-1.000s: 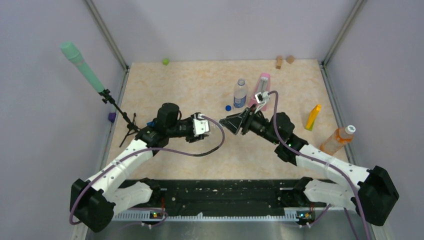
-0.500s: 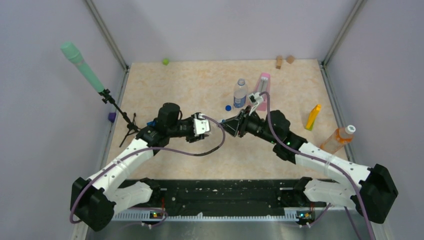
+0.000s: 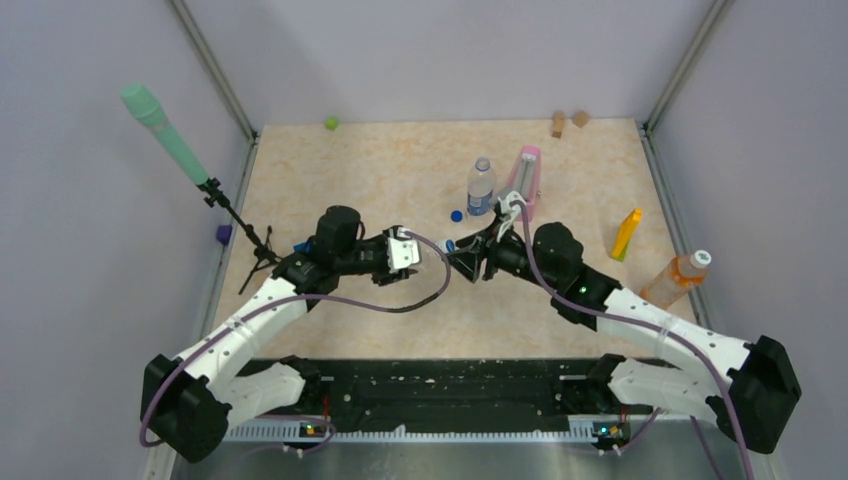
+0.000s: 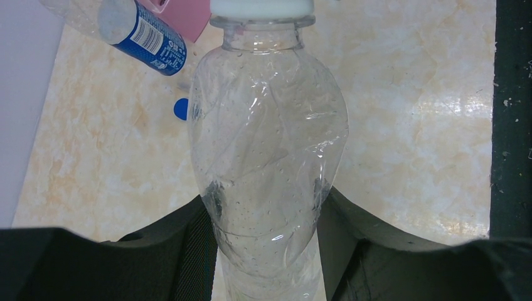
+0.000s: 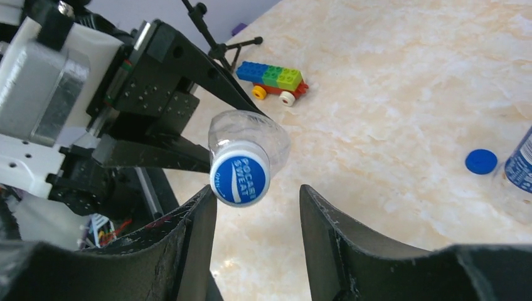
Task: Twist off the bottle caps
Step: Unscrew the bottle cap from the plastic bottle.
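My left gripper (image 4: 266, 210) is shut on the body of a plain clear bottle (image 4: 266, 138), held on its side above the table. Its white cap (image 4: 261, 6), blue-printed on top (image 5: 240, 171), points at my right gripper (image 5: 257, 194). That gripper is open: the cap sits at the tip of its left finger (image 5: 201, 213) and stands apart from the right finger. In the top view the two grippers meet near the cap (image 3: 448, 246). A blue-labelled bottle (image 3: 481, 187) stands behind, a loose dark blue cap (image 3: 456, 214) beside it. An orange bottle (image 3: 676, 277) with a white cap (image 3: 700, 259) stands far right.
A pink metronome (image 3: 527, 175) stands just behind my right gripper. A yellow object (image 3: 627, 233) lies on the right. A brick toy car (image 5: 273, 79) and a microphone stand (image 3: 235, 215) are on the left. A green cube (image 3: 330, 123) and wooden blocks (image 3: 558, 124) sit at the back edge.
My right gripper has turned a little at the cap of the held bottle. The left arm and its bottle have stayed still.
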